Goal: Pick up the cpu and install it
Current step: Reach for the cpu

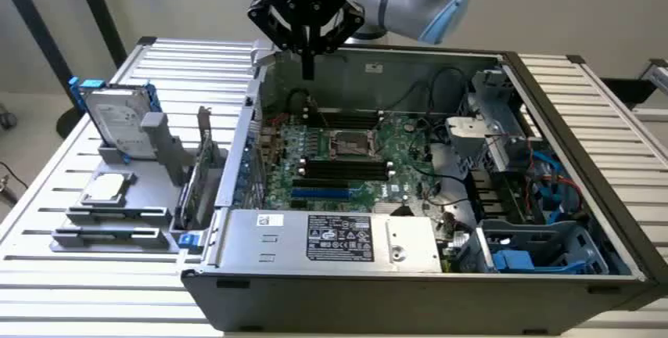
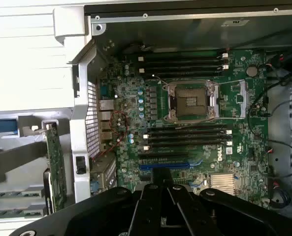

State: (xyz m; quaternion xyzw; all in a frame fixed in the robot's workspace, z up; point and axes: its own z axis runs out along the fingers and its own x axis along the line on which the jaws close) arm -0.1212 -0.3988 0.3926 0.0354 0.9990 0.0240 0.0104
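Observation:
The cpu (image 1: pixel 105 188), a small square chip with a silver top, lies flat on the grey parts stand (image 1: pixel 115 221) at the exterior view's left, outside the case. My gripper (image 1: pixel 308 68) hangs high over the motherboard in the open computer case, far from the cpu, its fingers (image 2: pixel 160 196) pressed together with nothing between them. Below it, the motherboard (image 2: pixel 234 162) shows its cpu socket (image 1: pixel 352 144) (image 2: pixel 191 101), open with bare contacts and a metal frame around it.
A silver hard drive with blue rails (image 1: pixel 117 123) stands upright at the back of the stand. An expansion card (image 1: pixel 203 166) stands between stand and case. Black memory slots (image 2: pixel 185 137), cables, drive cages (image 1: pixel 543 244) and a power supply (image 1: pixel 334 236) crowd the case.

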